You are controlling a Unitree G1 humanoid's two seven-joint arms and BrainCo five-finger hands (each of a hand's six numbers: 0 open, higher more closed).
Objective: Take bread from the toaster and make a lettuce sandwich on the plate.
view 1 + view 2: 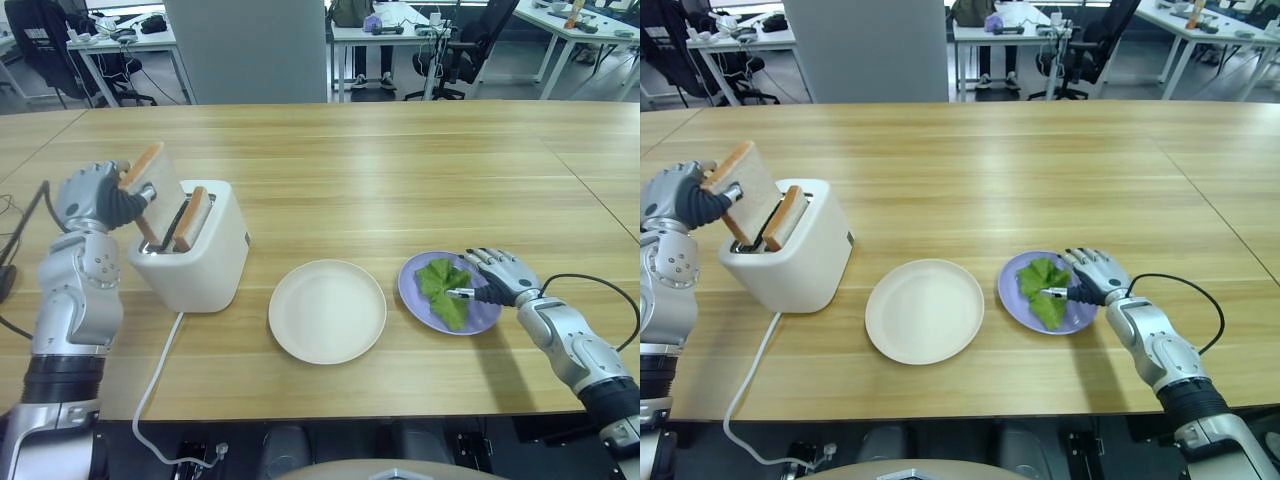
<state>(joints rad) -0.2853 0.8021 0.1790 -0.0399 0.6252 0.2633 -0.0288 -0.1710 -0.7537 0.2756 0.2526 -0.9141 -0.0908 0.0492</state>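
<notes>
Leaning leftward, bread slice (750, 195) stands upright in left hand (682, 200).

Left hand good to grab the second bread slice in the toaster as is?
Probably not yet. The left hand is shut on the first slice, tilted at the toaster top. The second slice stands uncovered in the toaster, so the way looks free once the hand is emptied.

Wooden table (400, 170); white desks (400, 35), black office chairs (470, 45) behind.
</notes>
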